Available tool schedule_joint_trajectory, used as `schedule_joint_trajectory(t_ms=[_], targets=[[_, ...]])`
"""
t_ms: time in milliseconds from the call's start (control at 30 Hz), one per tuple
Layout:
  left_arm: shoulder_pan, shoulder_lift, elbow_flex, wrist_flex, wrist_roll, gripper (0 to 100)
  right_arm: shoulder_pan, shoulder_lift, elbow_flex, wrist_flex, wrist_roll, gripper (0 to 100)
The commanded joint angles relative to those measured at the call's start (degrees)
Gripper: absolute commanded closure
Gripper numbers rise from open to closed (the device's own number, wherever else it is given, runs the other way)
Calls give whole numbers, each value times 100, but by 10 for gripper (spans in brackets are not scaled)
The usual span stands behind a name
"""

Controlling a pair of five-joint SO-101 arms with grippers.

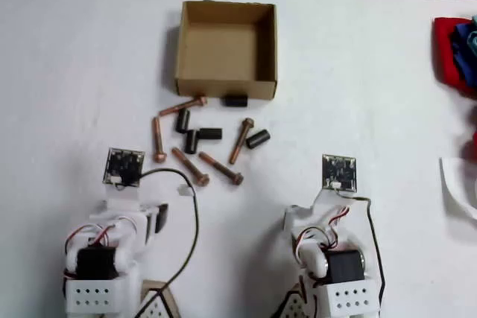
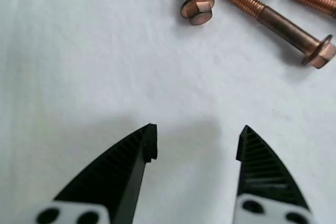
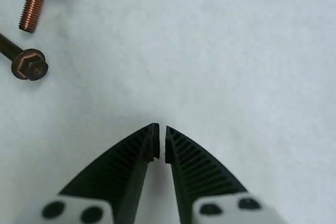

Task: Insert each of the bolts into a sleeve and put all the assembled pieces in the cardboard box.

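Left gripper [image 2: 198, 136] open, empty; right gripper [image 3: 161, 139] closed, empty; bolts [image 1: 189, 166], sleeves [image 1: 209, 134] loose on counter [image 1: 358, 72] before empty cardboard box [image 1: 223, 88]; risk: bolt rolling under off-centre pinch.

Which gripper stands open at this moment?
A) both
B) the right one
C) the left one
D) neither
C: the left gripper shows a wide gap between its fingertips, while the right gripper has its fingertips almost touching with nothing between them.
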Motion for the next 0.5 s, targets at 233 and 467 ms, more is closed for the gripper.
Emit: schedule_joint_trajectory(t_ms=[233, 467], targets=[[-62, -141, 119, 35, -26, 740, 4, -66, 44, -180, -35, 978], [-62, -141, 119, 35, -26, 740, 57, -57, 44, -2316, -26, 978]])
